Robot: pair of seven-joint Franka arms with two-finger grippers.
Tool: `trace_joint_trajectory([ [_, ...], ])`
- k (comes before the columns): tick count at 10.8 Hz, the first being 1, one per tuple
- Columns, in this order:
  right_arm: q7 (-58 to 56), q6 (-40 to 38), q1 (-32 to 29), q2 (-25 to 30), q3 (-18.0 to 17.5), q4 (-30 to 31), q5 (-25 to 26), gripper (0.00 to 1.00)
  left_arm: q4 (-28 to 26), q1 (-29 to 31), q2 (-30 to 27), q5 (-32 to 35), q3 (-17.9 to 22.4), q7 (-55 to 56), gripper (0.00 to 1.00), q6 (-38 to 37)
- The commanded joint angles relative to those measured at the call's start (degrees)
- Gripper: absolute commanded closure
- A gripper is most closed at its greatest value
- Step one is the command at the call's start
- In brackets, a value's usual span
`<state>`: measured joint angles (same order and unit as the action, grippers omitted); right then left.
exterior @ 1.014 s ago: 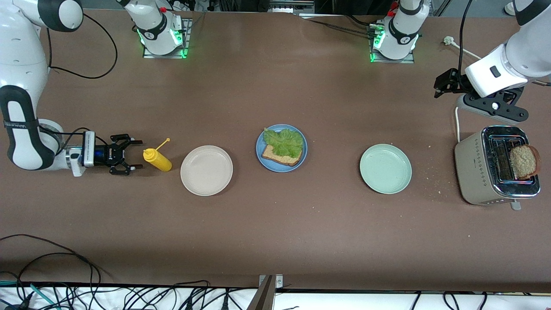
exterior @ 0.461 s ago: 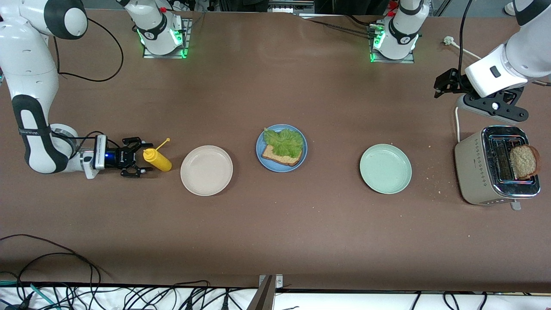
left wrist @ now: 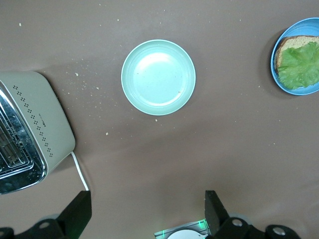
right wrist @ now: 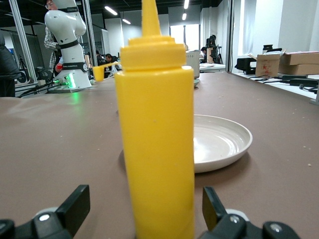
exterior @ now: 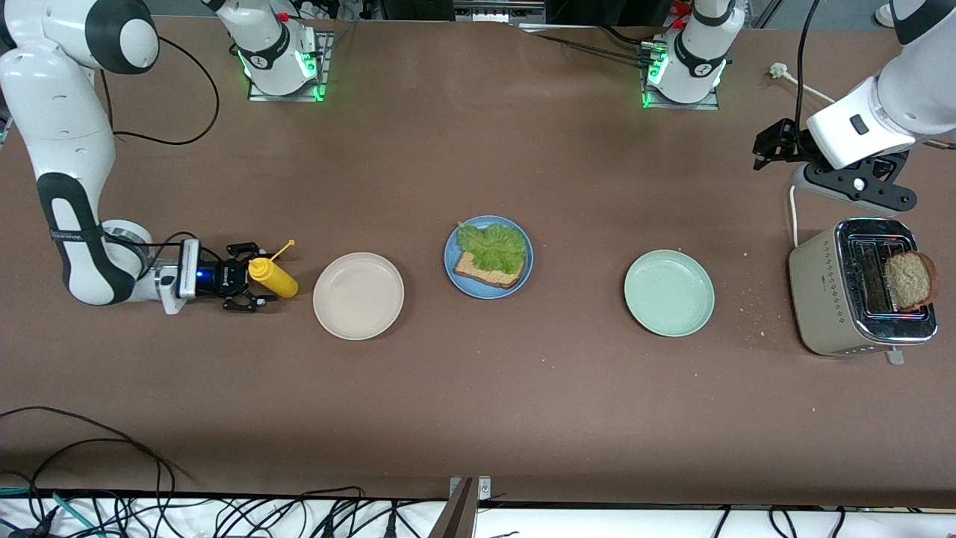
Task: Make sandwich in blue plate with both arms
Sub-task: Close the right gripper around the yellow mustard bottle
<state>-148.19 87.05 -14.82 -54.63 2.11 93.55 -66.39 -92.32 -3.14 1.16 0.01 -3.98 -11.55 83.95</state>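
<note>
At nine o'clock on the desk [exterior: 478, 418], my right claw [exterior: 250, 278] lies low and level, released, its fingers either side of the upright yellow squeeze bottle [exterior: 272, 276] without pinching it; I judge the sauce step is in hand. Just beside the bottle sits an empty beige plate [exterior: 358, 296]. At the centre, the blue plate [exterior: 488, 256] holds one slice of wholegrain bread [exterior: 485, 272] with a lettuce leaf [exterior: 493, 246] on it, so the sandwich is about half made. Toward three o'clock comes an empty pale green plate [exterior: 669, 293], then the toaster [exterior: 859, 288] with the second slice [exterior: 910, 280] standing in its slot. My left claw [exterior: 773, 146] waits released above the desk at two o'clock. Sauce and top slice remain.
</note>
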Motion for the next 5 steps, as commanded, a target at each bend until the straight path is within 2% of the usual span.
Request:
trace_joint_trajectory([
  [1, 0.5, 1.2, 0.7, -1.0, -1.3, -1.2, -2.3, 0.11, 1.7, 0.1, 0.7, -0.4, -0.1, -0.3, 0.00, -1.0],
  [5, 2.2, 2.1, 1.7, -0.5, -1.4, -1.2, -3.8, 0.95, 1.7, 0.2, 0.7, -0.4, -0.2, -0.4, 0.00, -1.0],
])
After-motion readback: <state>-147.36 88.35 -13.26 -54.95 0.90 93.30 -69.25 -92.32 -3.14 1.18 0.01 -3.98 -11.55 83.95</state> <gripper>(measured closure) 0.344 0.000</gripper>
